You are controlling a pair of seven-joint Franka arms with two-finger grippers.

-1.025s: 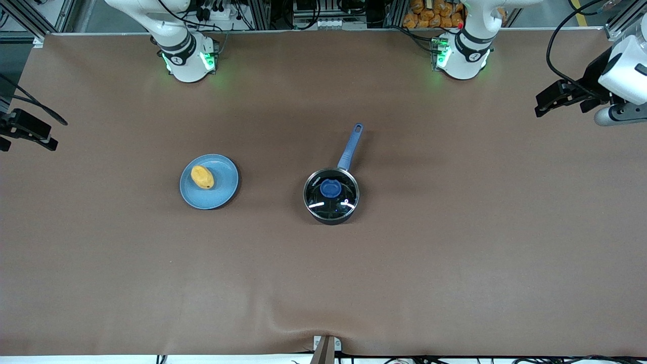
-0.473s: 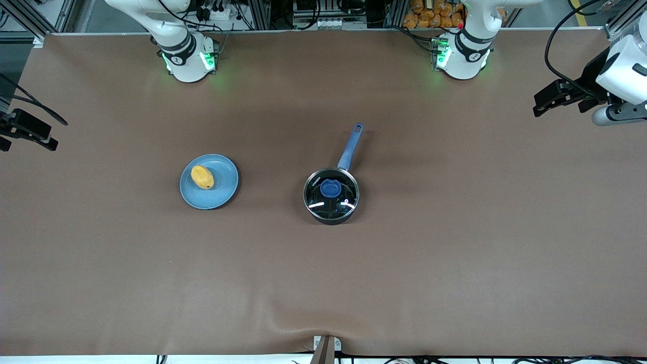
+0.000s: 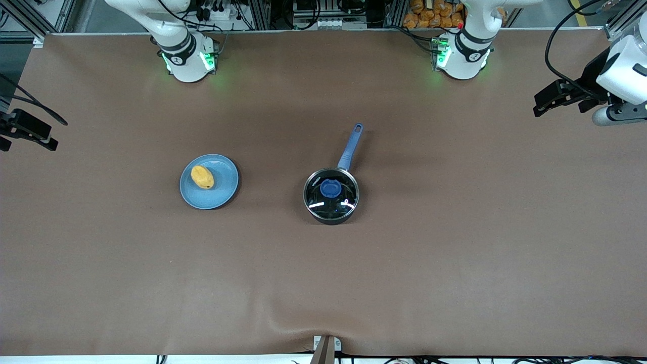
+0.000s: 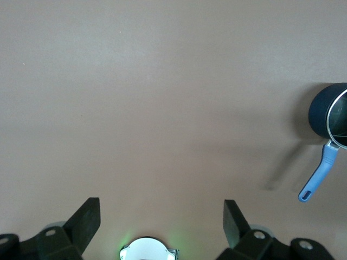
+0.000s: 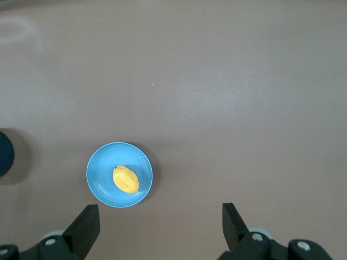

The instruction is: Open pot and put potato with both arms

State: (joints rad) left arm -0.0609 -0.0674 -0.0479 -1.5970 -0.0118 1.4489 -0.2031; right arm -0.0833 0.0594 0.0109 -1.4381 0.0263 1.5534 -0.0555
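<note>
The black pot [image 3: 331, 197] stands mid-table with its glass lid and blue knob [image 3: 330, 188] on it; its blue handle [image 3: 350, 147] points toward the robots' bases. The yellow potato [image 3: 202, 177] lies on a light-blue plate [image 3: 222, 189], beside the pot toward the right arm's end. My left gripper [image 3: 556, 98] hangs open and empty high over the left arm's end of the table; its wrist view shows the pot [image 4: 325, 111] far from the gripper [image 4: 161, 216]. My right gripper [image 3: 28, 134] is open and empty over the other end, with the potato [image 5: 125, 179] off to one side of it [image 5: 160, 219].
A brown mat [image 3: 455, 253] covers the table, with a fold at its edge nearest the front camera. The arm bases [image 3: 462, 50] [image 3: 184, 55] stand along the table's farthest edge. A metal bracket [image 3: 326, 346] sticks up at the nearest edge.
The left arm's wrist has stayed in place at its end of the table. The pot, the potato and the right arm have not moved.
</note>
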